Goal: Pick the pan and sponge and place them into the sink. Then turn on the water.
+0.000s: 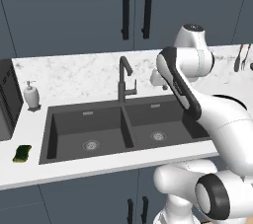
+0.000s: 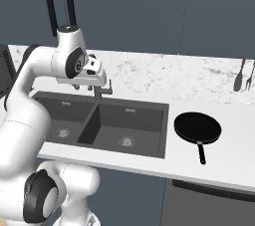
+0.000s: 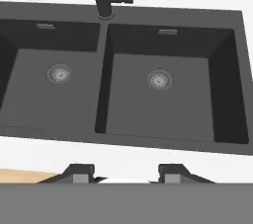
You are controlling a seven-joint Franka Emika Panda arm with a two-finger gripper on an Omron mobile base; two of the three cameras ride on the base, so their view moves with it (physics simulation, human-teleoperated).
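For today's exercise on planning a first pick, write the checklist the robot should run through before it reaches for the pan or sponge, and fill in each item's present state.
1. Gripper free of any load: ok, fingers apart with nothing between them.
2. Pan reachable: ok, it lies flat on the counter right of the sink, handle toward the counter's front edge.
3. Sponge reachable: ok, on the counter left of the sink, near the front edge.
4. Sink free to receive them: ok, both basins bare.
5. Faucet off: ok, no stream from its spout.
6. Gripper lined up over either item: not ok, it looks down at the sink.
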